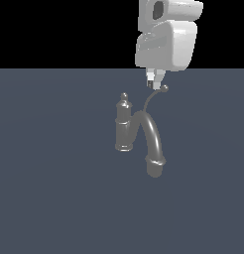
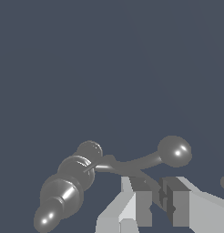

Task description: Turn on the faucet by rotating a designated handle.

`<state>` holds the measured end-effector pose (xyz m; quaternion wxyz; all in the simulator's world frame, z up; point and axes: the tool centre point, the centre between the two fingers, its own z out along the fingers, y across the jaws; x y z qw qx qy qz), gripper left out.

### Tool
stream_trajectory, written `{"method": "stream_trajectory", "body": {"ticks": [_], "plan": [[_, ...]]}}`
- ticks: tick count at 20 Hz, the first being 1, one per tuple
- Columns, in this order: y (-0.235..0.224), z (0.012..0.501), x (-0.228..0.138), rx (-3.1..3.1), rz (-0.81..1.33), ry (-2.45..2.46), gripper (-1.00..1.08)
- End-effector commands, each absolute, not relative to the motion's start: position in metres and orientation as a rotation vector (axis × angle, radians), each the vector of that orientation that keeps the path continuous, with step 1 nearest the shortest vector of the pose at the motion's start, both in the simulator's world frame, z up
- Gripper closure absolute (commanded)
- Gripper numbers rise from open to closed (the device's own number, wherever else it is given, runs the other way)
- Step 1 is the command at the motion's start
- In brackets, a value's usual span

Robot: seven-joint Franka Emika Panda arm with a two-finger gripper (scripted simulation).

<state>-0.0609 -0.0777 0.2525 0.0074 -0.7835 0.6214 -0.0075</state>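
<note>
**Gripper poised beside the handle's knob**

The gripper [image 1: 154, 82] hangs with its fingers [image 2: 140, 200] drawn narrow, gripping nothing, just beside the handle [image 1: 152, 100], whose knob sits at the exterior view's right of the fingertips. Whether they touch is unclear. The faucet [image 1: 136, 136] stands mid-floor [image 1: 49, 198]; its spout end is cut off in the wrist view. Open grey floor surrounds it.

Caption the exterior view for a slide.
White robot claw poised beside the knobbed tip of the thin curved grey wire handle on a grey metallic arched-spout faucet.
</note>
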Motion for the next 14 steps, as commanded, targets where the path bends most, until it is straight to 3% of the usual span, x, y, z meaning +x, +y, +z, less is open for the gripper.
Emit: {"method": "stream_trajectory", "body": {"ticks": [1,14], "plan": [[-0.090,0.249,-0.056,-2.438,-0.019,1.963,1.08],[-0.115,0.245,-0.027,-2.434,-0.008,1.978,1.08]]}}
